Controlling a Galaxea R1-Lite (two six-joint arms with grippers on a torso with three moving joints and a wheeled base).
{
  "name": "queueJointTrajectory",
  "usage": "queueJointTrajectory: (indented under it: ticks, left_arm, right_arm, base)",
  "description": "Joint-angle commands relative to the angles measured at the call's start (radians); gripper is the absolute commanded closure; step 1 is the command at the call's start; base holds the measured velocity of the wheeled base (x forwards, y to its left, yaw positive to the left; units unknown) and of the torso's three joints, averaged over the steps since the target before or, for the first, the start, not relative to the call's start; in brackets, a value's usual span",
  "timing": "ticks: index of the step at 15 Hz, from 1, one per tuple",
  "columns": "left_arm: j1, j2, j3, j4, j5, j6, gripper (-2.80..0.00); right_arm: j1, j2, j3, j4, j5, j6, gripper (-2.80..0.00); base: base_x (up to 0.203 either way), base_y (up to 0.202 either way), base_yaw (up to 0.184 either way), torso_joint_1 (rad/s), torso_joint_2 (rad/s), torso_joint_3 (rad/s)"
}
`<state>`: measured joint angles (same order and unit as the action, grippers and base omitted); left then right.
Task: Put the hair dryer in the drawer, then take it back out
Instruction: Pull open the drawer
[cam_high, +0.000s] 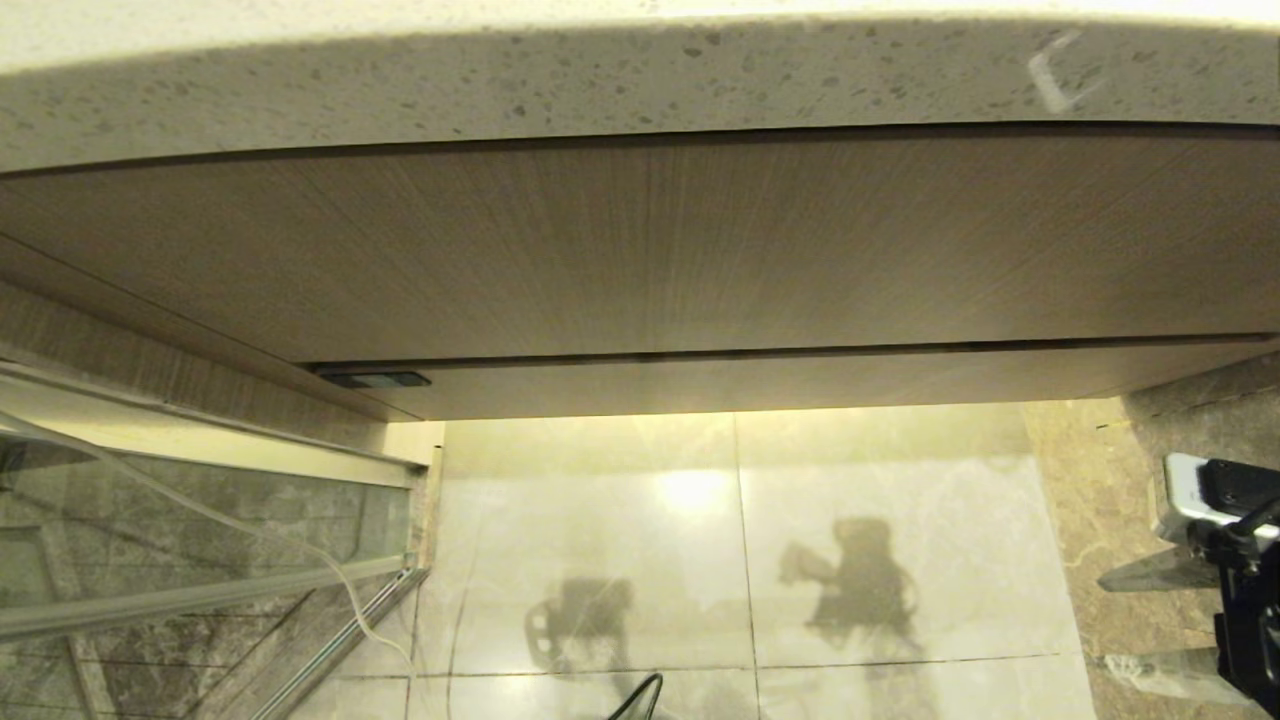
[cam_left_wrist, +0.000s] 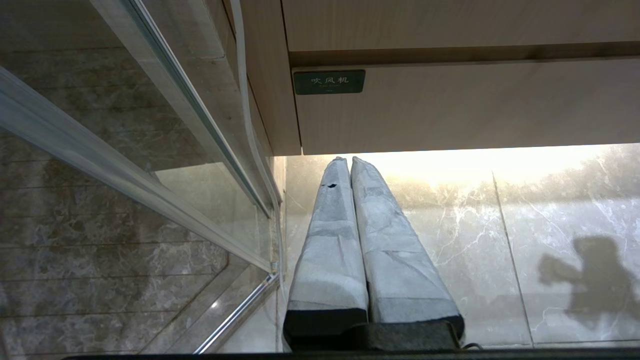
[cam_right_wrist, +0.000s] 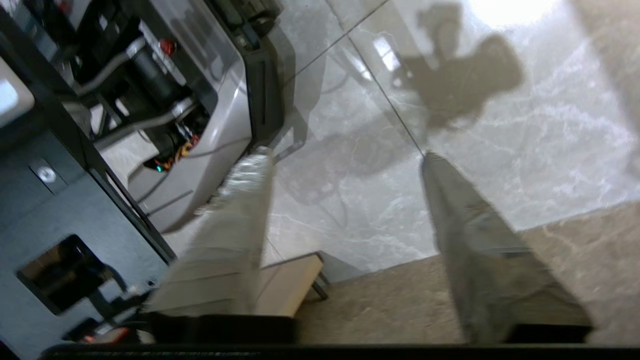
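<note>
The right gripper (cam_high: 1150, 620) hangs low at the right edge of the head view, over the floor (cam_high: 880, 540), and its own camera shows its two wrapped fingers (cam_right_wrist: 235, 220) parted about halfway with nothing between them, only bare marble tile beneath. From this hand the drawer (cam_high: 800, 385) lies up and across toward the robot's left: it is the low, pale wood-grain front that runs as a long level band under the taller wood-grain panel (cam_high: 640, 250) and the speckled countertop (cam_high: 500, 90). Its long axis runs side to side across the robot's front, so the hand looks to need a lift and an inward swing to meet it. The drawer is closed, so what is in it cannot be told. The hair dryer shows in none of the views; whether it sits inside the drawer or somewhere out of frame cannot be told. The left gripper (cam_left_wrist: 350, 160) is parked with its fingers (cam_left_wrist: 385, 240) pressed together and empty, pointing at the drawer's left end, just below a small dark label (cam_left_wrist: 328, 81) on its front and beside a glass partition (cam_left_wrist: 150, 165). The left hand appears nearer the drawer front.
</note>
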<state>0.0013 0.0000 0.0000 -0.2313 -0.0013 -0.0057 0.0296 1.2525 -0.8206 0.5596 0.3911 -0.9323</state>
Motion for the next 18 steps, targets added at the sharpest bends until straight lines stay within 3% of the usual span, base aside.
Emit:
queueJointTrajectory:
  ticks: [1,3,5,9,15,18]
  left_arm:
    - [0.0,0.0,0.04,-0.002,0.0,0.0,0.0]
    - [0.0,0.0,0.04,-0.002,0.0,0.0,0.0]
    - [0.0,0.0,0.04,-0.002,0.0,0.0,0.0]
    - [0.0,0.0,0.04,-0.002,0.0,0.0,0.0]
    - [0.0,0.0,0.04,-0.002,0.0,0.0,0.0]
    - [0.0,0.0,0.04,-0.002,0.0,0.0,0.0]
  right_arm:
    - [0.002,0.041,-0.003,-0.009,0.006,-0.051,0.0]
    - [-0.007,0.053,-0.004,-0.073,-0.004,-0.104,0.0]
    - [-0.014,0.064,0.003,-0.148,-0.04,-0.104,0.0]
    - [-0.005,0.042,0.055,-0.144,-0.034,-0.105,0.0]
    - [-0.034,0.026,0.1,-0.142,-0.032,-0.002,0.0]
    - [-0.034,0.064,0.108,-0.143,-0.031,0.002,0.0]
  base:
    - [0.0,0.0,0.0,0.0,0.0,0.0]
    - [0.0,0.0,0.0,0.0,0.0,0.0]
    - [0.0,0.0,0.0,0.0,0.0,0.0]
    - [0.0,0.0,0.0,0.0,0.0,0.0]
    - [0.0,0.0,0.0,0.0,0.0,0.0]
    - [0.0,0.0,0.0,0.0,0.0,0.0]
